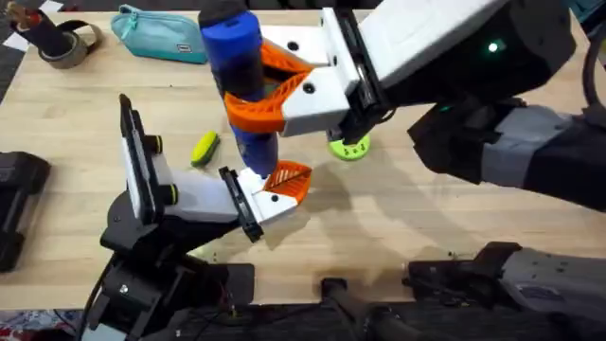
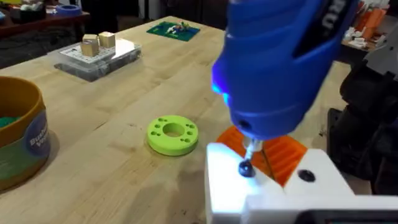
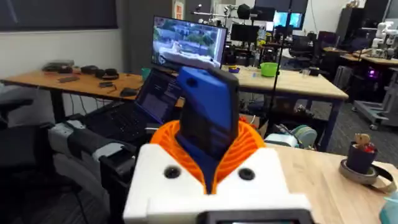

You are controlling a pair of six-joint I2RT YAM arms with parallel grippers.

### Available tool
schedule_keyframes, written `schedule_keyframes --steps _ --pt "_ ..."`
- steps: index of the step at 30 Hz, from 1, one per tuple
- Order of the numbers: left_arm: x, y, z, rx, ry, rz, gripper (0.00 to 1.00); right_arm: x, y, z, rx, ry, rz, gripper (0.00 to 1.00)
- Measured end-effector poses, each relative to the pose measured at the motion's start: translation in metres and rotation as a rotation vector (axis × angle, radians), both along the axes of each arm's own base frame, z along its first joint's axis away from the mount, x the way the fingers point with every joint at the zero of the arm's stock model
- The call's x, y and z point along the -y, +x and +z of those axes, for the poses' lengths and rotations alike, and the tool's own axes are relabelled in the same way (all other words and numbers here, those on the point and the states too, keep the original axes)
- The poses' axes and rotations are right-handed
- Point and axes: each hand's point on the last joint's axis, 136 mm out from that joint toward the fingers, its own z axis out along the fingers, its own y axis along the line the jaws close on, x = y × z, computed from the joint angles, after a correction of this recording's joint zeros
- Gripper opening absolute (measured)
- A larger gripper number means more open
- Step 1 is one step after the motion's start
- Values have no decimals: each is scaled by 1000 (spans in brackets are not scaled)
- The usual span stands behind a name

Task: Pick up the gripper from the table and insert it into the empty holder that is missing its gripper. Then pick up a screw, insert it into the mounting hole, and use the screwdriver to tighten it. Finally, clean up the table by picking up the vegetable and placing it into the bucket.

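My right gripper (image 1: 258,90) reaches across the table and is shut on the screwdriver (image 1: 235,66), which it holds upright; its orange pads wrap the blue handle (image 3: 208,118). The screwdriver's bit (image 2: 250,149) rests on a small black screw (image 2: 245,168) set in the white body of my left gripper (image 2: 270,158). That left gripper (image 1: 289,182) lies low over the table with its orange pads together and nothing between them. The yellow-and-green vegetable (image 1: 204,148) lies on the wood left of the screwdriver. The tan bucket (image 2: 34,140) stands close by at the left edge of the left wrist view.
A lime-green disc with holes (image 1: 350,148) lies right of the screwdriver, also close by in the left wrist view (image 2: 173,134). A teal pouch (image 1: 161,34) and a tape roll (image 1: 59,44) sit at the table's far edge. A clear plastic box (image 2: 93,55) stands farther off.
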Motion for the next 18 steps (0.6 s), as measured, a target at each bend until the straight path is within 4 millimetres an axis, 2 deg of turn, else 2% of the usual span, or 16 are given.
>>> schedule_keyframes --steps 18 --pt "0 0 0 0 0 0 11 -1 -3 0 22 5 3 31"
